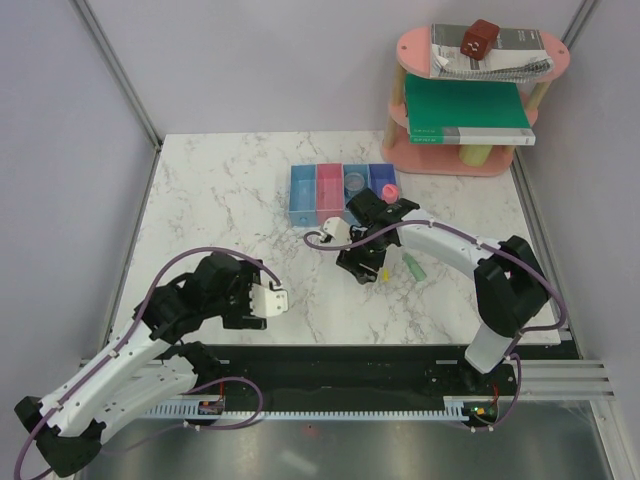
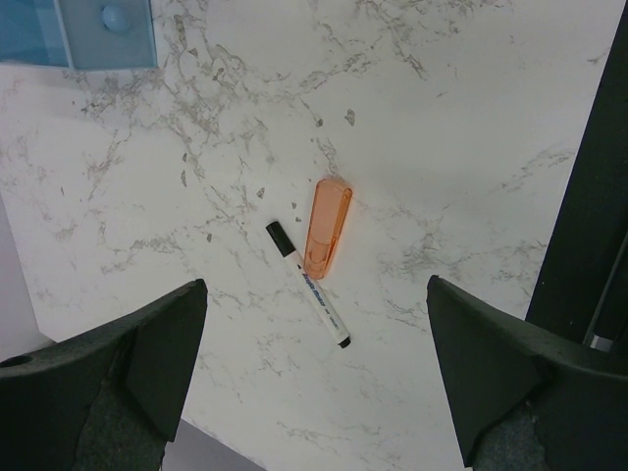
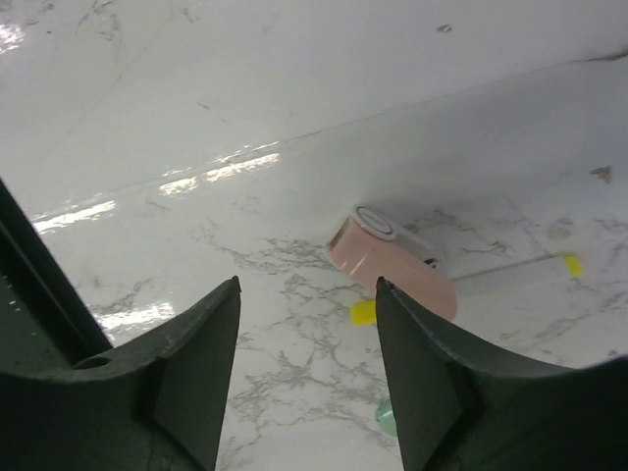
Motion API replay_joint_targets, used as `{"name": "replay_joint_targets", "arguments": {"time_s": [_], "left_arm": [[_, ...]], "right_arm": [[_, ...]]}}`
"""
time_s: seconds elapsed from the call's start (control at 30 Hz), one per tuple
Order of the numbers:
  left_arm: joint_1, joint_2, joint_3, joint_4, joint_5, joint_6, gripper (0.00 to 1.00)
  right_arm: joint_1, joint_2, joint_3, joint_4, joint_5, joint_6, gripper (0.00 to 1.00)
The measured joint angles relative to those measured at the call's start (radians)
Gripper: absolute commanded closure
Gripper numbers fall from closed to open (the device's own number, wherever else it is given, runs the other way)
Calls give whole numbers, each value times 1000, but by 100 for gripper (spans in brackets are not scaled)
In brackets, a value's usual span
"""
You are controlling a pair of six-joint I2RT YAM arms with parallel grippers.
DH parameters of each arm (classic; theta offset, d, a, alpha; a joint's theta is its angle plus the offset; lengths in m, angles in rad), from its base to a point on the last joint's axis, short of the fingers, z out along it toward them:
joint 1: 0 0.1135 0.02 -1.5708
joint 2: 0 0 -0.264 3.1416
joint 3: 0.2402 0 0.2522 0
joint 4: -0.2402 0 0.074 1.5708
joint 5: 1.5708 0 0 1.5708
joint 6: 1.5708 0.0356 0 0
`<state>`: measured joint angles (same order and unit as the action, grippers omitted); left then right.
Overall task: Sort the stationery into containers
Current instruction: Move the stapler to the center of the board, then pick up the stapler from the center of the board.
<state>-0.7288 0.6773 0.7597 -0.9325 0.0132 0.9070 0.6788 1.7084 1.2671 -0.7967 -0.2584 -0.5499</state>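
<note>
The row of four bins [image 1: 335,190] stands mid-table, with a clear-blue piece [image 1: 355,182] in the third bin and a pink piece [image 1: 388,190] by the dark blue one. My right gripper [image 1: 362,268] is open and empty in front of the bins. In the right wrist view it [image 3: 306,299] hangs over a peach-pink cylinder [image 3: 392,263], a thin yellow pen [image 3: 363,312] and a green piece [image 3: 385,417]. The green piece also shows from above [image 1: 414,267]. My left gripper [image 1: 275,300] is open and empty. In its wrist view [image 2: 316,294] an orange stick [image 2: 327,228] and a black-capped pen [image 2: 307,285] lie ahead.
A pink three-tier oval shelf [image 1: 470,160] at the back right holds a green book [image 1: 465,110], a folded newspaper [image 1: 495,55] and a small brown object [image 1: 479,37]. A corner of a light blue bin [image 2: 103,34] shows in the left wrist view. Grey walls close in the marble table [image 1: 220,200].
</note>
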Motion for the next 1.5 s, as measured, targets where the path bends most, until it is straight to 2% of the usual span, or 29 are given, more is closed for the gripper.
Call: {"name": "replay_joint_targets", "arguments": {"time_s": [0.27, 0.47, 0.87, 1.5], "left_arm": [[0, -15, -14, 0, 0, 0, 0], [0, -20, -21, 2, 8, 0, 0], [5, -38, -33, 5, 14, 0, 0], [8, -47, -68, 8, 15, 0, 0]], "right_arm": [[0, 15, 18, -132, -95, 37, 28], [-1, 15, 19, -196, -90, 22, 28], [-86, 146, 18, -144, -46, 4, 29], [-100, 218, 83, -74, -38, 16, 27]]}}
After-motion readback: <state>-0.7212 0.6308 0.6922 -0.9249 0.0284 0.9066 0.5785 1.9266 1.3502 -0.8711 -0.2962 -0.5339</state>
